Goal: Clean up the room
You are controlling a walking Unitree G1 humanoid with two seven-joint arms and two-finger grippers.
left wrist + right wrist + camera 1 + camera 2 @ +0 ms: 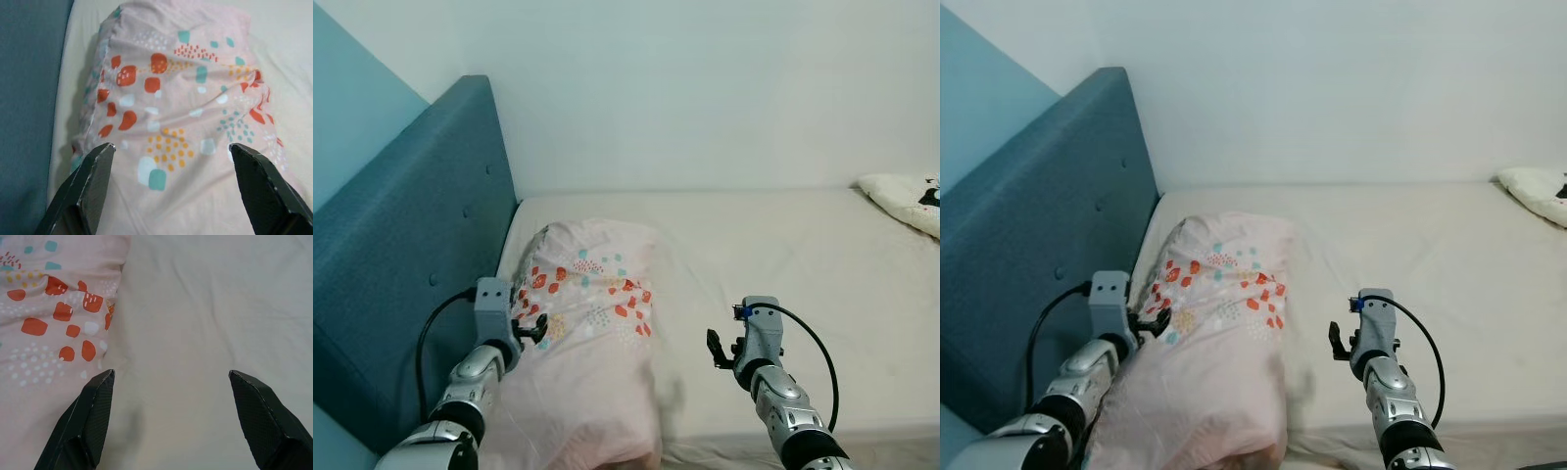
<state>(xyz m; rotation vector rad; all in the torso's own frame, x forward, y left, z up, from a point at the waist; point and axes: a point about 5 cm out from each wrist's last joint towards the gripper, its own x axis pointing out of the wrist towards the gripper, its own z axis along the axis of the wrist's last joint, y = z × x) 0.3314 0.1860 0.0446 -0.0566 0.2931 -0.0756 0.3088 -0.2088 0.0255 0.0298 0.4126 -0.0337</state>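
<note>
Head camera looks down on a bed with a cream fitted sheet [783, 255], set against a pale wall. A padded blue-teal fabric headboard [411, 235] runs along the robot's left, from about 11 o'clock back to 8 o'clock.

Task item: a pale pink soft pillow printed with red, teal and yellow patches [592, 323]. It lies lengthwise on the sheet close beside the headboard, from roughly 12 o'clock down to 6 o'clock of frame centre-left; its near end reaches the mattress edge.

Left gripper [530, 330]: at 8 o'clock in the head view, over the pillow's left edge. Wrist view shows both black fingers [88, 186] spread wide with the printed fabric beyond them; nothing clasped. The fingers are clear of the fabric.

Right gripper [717, 350]: at 5 o'clock, above bare sheet just right of the pillow. Wrist view shows its fingers [261, 421] likewise spread wide, holding nothing; the pillow's right edge lies toward one finger.

A second white cushion with a dark mark [906, 201] sits at 3 o'clock, well apart from the pillow.
</note>
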